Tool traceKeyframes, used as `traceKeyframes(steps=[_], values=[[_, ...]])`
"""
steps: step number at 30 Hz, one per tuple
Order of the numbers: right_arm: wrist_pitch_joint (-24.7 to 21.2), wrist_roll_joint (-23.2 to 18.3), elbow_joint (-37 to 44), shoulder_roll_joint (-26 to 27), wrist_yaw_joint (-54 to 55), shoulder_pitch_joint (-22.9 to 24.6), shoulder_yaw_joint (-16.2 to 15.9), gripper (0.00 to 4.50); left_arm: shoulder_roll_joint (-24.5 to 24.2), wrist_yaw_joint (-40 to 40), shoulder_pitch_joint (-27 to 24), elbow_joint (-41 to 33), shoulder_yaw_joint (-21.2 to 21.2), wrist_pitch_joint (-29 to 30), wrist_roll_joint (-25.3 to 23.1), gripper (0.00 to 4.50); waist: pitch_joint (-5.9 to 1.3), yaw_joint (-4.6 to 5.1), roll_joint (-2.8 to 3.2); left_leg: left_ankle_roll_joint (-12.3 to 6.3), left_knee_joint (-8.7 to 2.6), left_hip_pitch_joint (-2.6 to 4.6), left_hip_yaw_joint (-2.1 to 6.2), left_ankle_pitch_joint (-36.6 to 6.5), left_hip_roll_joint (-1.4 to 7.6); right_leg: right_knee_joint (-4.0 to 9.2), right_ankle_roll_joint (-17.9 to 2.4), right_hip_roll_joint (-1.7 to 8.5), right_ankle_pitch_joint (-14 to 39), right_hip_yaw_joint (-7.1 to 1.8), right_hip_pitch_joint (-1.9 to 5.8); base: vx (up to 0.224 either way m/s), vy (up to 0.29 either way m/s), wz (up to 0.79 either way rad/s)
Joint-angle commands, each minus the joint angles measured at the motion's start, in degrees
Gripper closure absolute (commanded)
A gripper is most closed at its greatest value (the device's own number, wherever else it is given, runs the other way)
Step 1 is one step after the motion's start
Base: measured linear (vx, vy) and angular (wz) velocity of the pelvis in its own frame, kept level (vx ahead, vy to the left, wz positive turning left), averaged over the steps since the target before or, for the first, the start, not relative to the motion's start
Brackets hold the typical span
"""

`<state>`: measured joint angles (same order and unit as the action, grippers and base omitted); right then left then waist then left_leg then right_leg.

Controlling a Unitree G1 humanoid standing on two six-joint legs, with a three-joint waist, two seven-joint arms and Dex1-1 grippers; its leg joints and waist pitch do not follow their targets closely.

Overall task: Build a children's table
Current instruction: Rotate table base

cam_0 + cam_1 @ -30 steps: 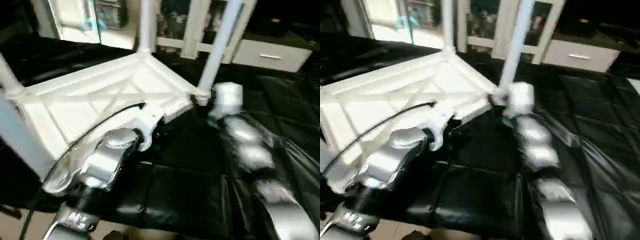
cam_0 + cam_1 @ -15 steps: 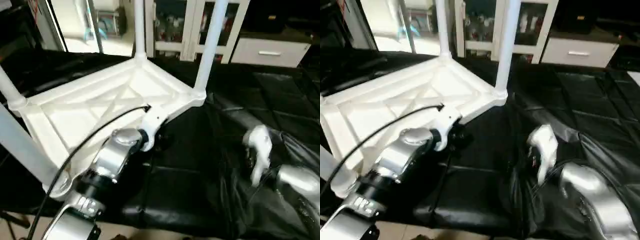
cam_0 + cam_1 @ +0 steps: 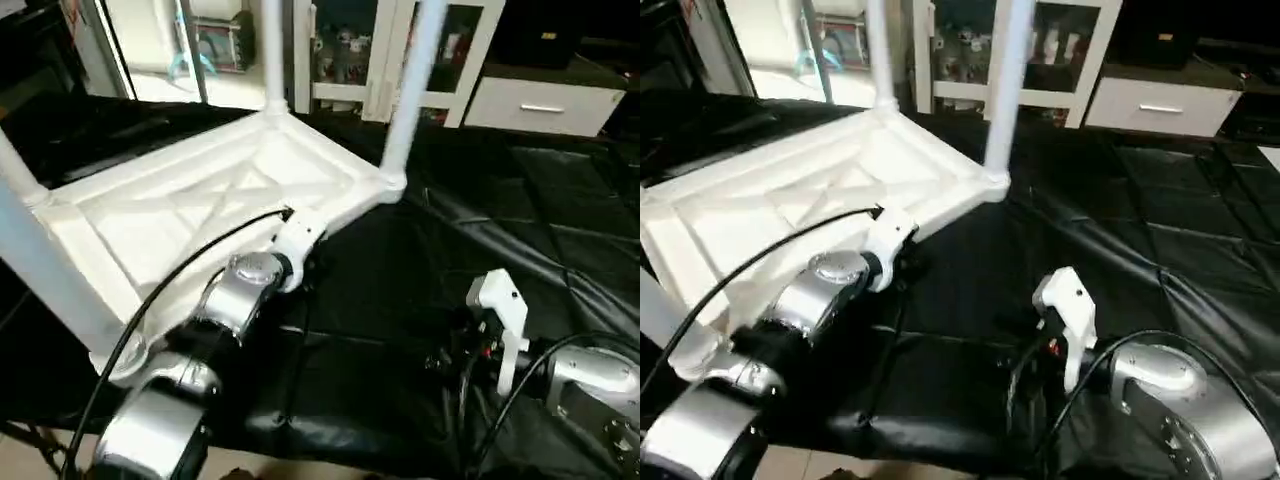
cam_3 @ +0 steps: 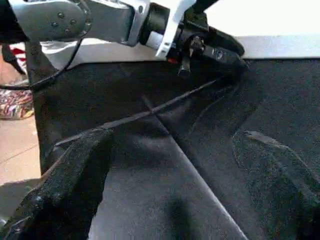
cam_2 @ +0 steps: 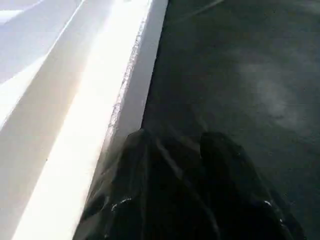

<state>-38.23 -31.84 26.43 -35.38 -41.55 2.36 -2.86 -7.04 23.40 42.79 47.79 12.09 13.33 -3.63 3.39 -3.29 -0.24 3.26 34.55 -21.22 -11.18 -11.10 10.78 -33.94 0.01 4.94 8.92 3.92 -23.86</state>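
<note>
A black quilted sheet [image 3: 520, 200] covers the bench, with a white glass-door cabinet [image 3: 350, 50] and a drawer unit [image 3: 540, 105] behind it. On the left of the sheet the children's table [image 3: 200, 210] lies upside down, ribbed X-braced underside up, with legs [image 3: 408, 90] standing in its corner sockets; four legs show in the left eye view, so assembly looks close to complete.

The left end effector [image 5: 175, 145] sits at the near long edge of the tabletop, its two black fingers close together with a narrow gap, pinching nothing that can be seen. It is in about the same spot as a second ago.

The change is on the right. A second ago the right arm reached up to the base of the far-right leg; half a second ago it had pulled back, and now the right end effector [image 4: 190, 165] hangs low over bare sheet, well apart from the table, fingers spread wide and empty. That suggests the leg has been seated and released.

The left wrist view shows the finger gap beside the table rim, which the head views hide behind the wrist. The right wrist view shows the left end effector from the side, against the table's edge.
</note>
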Motion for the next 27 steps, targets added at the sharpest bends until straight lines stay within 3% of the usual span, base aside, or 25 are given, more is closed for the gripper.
traceKeyframes(steps=[1, 5, 8, 12, 16, 17, 18, 19, 20, 21, 23, 24, 26, 27], values=[[-1.5, 0.3, 1.3, -0.2, 0.9, -0.2, 0.1, 0.42, 0.0, -2.2, 4.0, 5.0, -1.4, -4.6, -0.9, 2.66, -3.97, -0.5, -1.37, -4.36, -3.86, 0.17, 1.36, -12.1, 1.56, 5.69, -4.1, 3.06, 25.0, -1.96, 2.62, 0.0, 0.0, 0.0], [-2.4, -0.1, 1.8, -0.5, 1.5, -0.4, 0.0, 0.42, 1.4, -4.1, 8.0, 11.4, -1.5, -8.8, -1.1, 2.66, -4.16, -0.85, -1.34, -4.25, -3.92, 0.29, 1.52, -11.4, 1.9, 5.25, -5.0, 3.24, 22.0, -1.99, 2.8, 0.0, 0.0, 0.0], [-2.5, 0.0, 2.1, -0.7, 1.7, -0.2, 0.0, 0.42, 2.6, -5.1, 10.2, 14.5, -1.8, -10.3, -1.6, 2.66, -4.31, -1.05, -1.46, -4.79, -3.78, 0.12, 1.52, -9.8, 2.01, 4.62, -7.2, 3.44, 16.5, -2.09, 3.15, 0.0, 0.0, 0.0], [-2.7, 0.1, 2.5, -0.6, 1.9, 0.4, 0.4, 0.42, 4.3, -1.1, 10.0, 13.6, -2.3, -12.3, 0.2, 2.66, -4.32, -1.22, -1.41, -5.87, -3.57, 0.1, 1.31, -8.4, 1.98, 4.31, -9.6, 3.52, 13.5, -2.17, 3.33, 0.0, 0.0, 0.0], [-2.8, 0.1, 2.8, -0.5, 2.1, 0.9, 0.4, 0.42, 5.3, 4.5, 8.1, 10.2, -3.1, -13.5, 3.0, 2.66, -4.23, -1.9, -1.46, -5.82, -3.68, 0.23, 1.26, -8.5, 2.26, 4.25, -10.4, 3.81, 14.6, -2.25, 3.27, 0.0, 0.0, 0.0], [-2.8, 0.1, 3.0, -0.3, 2.2, 1.1, 0.2, 0.42, 5.6, 6.8, 7.0, 8.3, -3.7, -13.5, 4.7, 2.66, -4.24, -1.96, -1.74, -5.82, -3.69, 0.3, 1.21, -8.6, 2.29, 4.31, -10.4, 3.8, 14.8, -2.24, 3.21, 0.0, 0.0, 0.0], [-2.8, 0.1, 3.0, -0.2, 2.2, 1.2, -0.1, 0.42, 5.1, 9.8, 4.3, 2.1, -3.2, -11.5, 6.7, 2.66, -4.13, -2.14, -1.83, -5.67, -3.75, 0.28, 1.2, -9.2, 2.3, 4.34, -10.5, 3.85, 15.6, -2.24, 3.15, 0.0, 0.0, 0.0], [-2.8, 0.1, 3.0, -0.2, 2.2, 1.2, -0.1, 0.42, 5.1, 9.8, 4.3, 2.1, -3.2, -11.5, 6.7, 2.66, -4.12, -2.21, -1.69, -5.45, -3.88, 0.15, 1.34, -9.0, 2.53, 4.09, -11.0, 4.11, 15.4, -2.29, 3.29, 0.0, 0.0, 0.0], [-2.3, 0.3, 2.8, 0.6, 2.7, 0.9, -0.5, 0.42, 3.2, 14.7, -2.2, -12.7, -1.8, -6.5, 10.9, 2.66, -4.14, -2.18, -1.75, -5.44, -3.78, 0.26, 1.2, -9.4, 2.46, 4.21, -10.8, 3.95, 15.6, -2.29, 3.05, 0.0, 0.0, 0.0], [-1.5, 1.1, 2.1, 2.1, 4.1, 0.1, -0.5, 0.42, 1.2, 16.0, -7.4, -24.4, -1.1, -2.7, 13.7, 2.66, -3.7, -1.78, -1.82, -4.66, -4.5, -0.46, 1.55, -9.4, 3.24, 3.53, -12.3, 4.54, 15.4, -2.39, 3.38, 0.0, 0.0, 0.0], [-0.9, 1.4, 1.4, 3.7, 5.7, -0.7, -0.3, 0.42, -0.3, 15.0, -11.1, -32.1, -1.1, -0.2, 15.2, 2.66, -3.87, -1.77, -1.57, -3.9, -4.04, 0.58, 1.12, -11.4, 2.99, 4.13, -11.6, 4.27, 18.2, -2.44, 2.66, 0.0, 0.0, 0.0], [-0.8, 1.3, 1.2, 4.5, 6.4, -0.9, -0.1, 0.42, -1.0, 14.1, -13.1, -36.0, -1.2, 1.2, 16.0, 2.66, -3.7, -1.56, -1.53, -3.23, -4.26, 0.36, 1.15, -12.1, 2.96, 4.16, -11.0, 4.03, 19.2, -2.47, 2.6, 0.0, 0.0, 0.0], [-0.7, 1.3, 1.1, 5.1, 6.8, -1.0, -0.1, 0.42, -1.6, 13.7, -15.0, -39.3, -1.4, 2.4, 16.4, 2.66, -3.49, -1.64, -1.37, -1.83, -4.35, 0.86, 1.15, -14.3, 2.85, 4.44, -9.0, 3.64, 22.7, -2.42, 2.28, 0.0, 0.0, 0.0], [-0.4, 1.6, 1.3, 5.9, 7.5, -0.8, -0.5, 0.42, -3.6, 13.4, -20.9, -48.4, -1.7, 4.1, 17.2, 2.66, -3.2, -1.7, -1.45, -0.91, -4.58, 1.22, 1.18, -16.6, 2.91, 4.95, -7.4, 3.64, 25.4, -2.5, 2.0, 0.0, 0.0, 0.0]])
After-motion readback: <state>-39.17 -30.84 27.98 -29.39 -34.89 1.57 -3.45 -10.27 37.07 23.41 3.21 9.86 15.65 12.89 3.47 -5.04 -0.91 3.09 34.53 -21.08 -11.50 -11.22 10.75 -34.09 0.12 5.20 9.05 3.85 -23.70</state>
